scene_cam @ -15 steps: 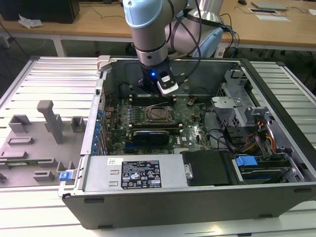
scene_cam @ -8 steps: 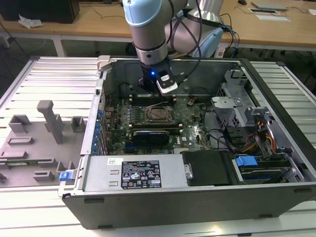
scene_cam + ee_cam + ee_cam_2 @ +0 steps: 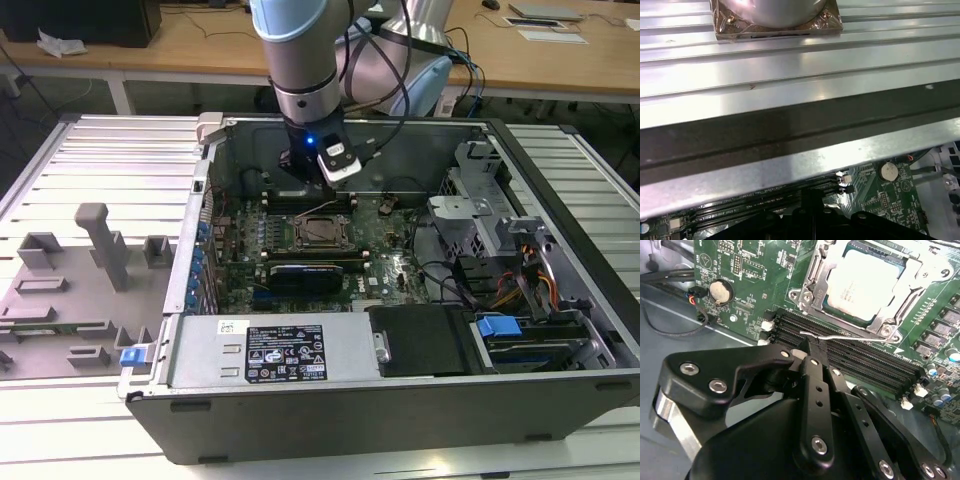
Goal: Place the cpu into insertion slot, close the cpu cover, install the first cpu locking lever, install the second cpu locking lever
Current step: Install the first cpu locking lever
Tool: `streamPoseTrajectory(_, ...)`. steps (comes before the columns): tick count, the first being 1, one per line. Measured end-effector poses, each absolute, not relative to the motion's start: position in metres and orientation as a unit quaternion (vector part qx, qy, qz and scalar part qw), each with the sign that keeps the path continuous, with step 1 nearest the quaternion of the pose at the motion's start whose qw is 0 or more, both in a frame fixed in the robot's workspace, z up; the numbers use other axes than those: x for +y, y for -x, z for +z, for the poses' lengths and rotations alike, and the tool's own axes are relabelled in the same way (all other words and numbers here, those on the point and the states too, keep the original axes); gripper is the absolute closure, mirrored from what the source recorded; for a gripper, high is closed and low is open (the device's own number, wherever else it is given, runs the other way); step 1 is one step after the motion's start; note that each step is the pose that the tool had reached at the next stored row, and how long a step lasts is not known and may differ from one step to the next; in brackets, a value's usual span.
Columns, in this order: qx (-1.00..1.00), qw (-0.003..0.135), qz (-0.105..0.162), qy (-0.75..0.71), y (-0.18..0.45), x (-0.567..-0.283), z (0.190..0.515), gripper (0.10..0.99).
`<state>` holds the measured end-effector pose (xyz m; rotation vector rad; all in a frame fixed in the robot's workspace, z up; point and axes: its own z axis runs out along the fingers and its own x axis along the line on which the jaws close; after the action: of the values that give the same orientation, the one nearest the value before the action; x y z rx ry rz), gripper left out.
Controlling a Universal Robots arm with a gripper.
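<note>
One cpu point(image 3: 865, 282) is sitting in the insertion slot point(image 3: 875, 247) under the lowered cpu cover point(image 3: 812, 292), so the gripper point(image 3: 812, 346), its fingers pressed together, is touching the wire locking lever point(image 3: 850, 337) lying just beside that slot, apparently to work it.

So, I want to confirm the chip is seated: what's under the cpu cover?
The cpu cover lies closed; through its square cut-out shows the pale metal top of the cpu. The chip's edges under the frame and anything beneath the chip are hidden.
</note>
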<state>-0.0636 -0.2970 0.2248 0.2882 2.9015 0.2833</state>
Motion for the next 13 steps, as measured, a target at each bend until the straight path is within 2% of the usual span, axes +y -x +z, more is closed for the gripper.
streamPoseTrajectory(13, 0.984, 0.113, 0.096, -0.099, 0.074, -0.298, 0.224, 0.98)
